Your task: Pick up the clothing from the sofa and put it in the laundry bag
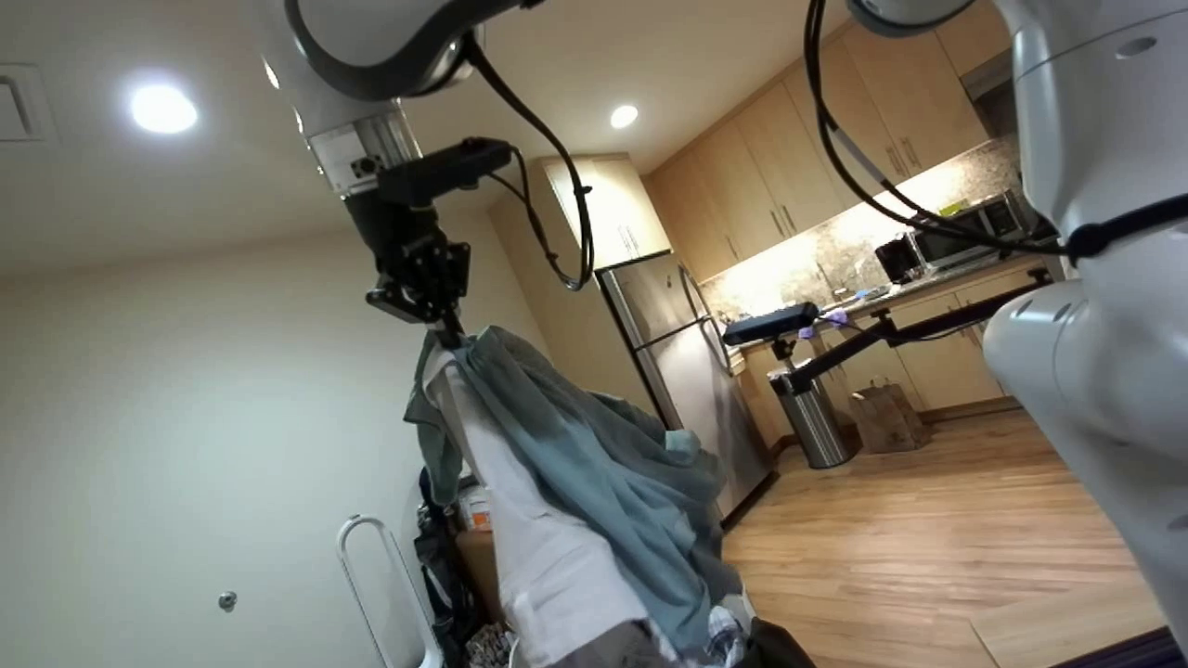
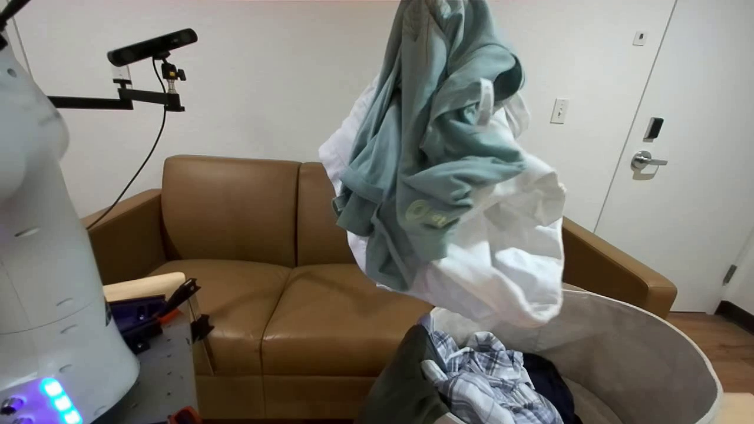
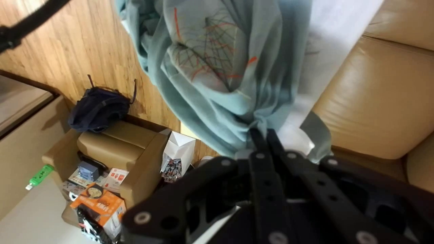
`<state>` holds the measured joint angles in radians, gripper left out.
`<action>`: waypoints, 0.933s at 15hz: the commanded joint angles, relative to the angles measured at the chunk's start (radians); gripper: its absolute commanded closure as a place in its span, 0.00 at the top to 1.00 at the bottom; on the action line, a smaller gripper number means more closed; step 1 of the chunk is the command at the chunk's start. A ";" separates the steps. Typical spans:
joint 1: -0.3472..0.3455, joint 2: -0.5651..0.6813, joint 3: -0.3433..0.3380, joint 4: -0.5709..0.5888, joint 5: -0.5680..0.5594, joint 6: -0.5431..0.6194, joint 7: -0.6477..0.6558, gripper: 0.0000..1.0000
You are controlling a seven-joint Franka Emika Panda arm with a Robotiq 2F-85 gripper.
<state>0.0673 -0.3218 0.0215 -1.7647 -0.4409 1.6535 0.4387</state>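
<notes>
The clothing, a bundle of blue-grey [image 1: 594, 464] and white fabric, hangs long and limp from my gripper [image 1: 450, 336]. Blue-grey folds [image 2: 436, 147] and white cloth fill the upper middle of an exterior view, where the gripper is above the frame. In the wrist view the fingers [image 3: 256, 139] are shut on a pinch of the blue-grey cloth [image 3: 210, 61]. The laundry bag [image 2: 642, 347], grey and round-mouthed, stands below; plaid and dark cloth lie inside it. The white hem overlaps its far rim in that view; whether they touch I cannot tell. The brown sofa [image 2: 235, 306] is behind.
A black camera [image 2: 152, 47] on a mounting arm stands beside the robot base. In the wrist view, a brown armchair [image 3: 112, 140] carries several boxes, with a dark backpack [image 3: 100, 110] nearby. A white handle [image 1: 367, 529] stands by the wall.
</notes>
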 commanded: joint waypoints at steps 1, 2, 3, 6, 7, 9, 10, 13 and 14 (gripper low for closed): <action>-0.055 0.031 0.027 0.007 0.010 0.008 0.019 0.02; -0.073 0.038 0.015 0.007 0.011 0.010 0.037 0.02; -0.087 0.047 0.004 0.010 0.019 0.008 0.050 0.02; -0.135 0.072 -0.041 0.015 0.052 0.006 0.061 0.02; -0.150 0.083 -0.058 0.015 0.062 0.018 0.062 0.02; -0.179 0.111 -0.087 0.014 0.082 0.037 0.076 0.02; -0.193 0.128 -0.100 0.010 0.080 0.052 0.087 0.02; -0.225 0.190 -0.133 0.007 0.077 0.096 0.134 0.02; -0.231 0.205 -0.143 0.001 0.083 0.106 0.148 0.02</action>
<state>-0.1344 -0.1661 -0.1088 -1.7729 -0.3837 1.7241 0.5356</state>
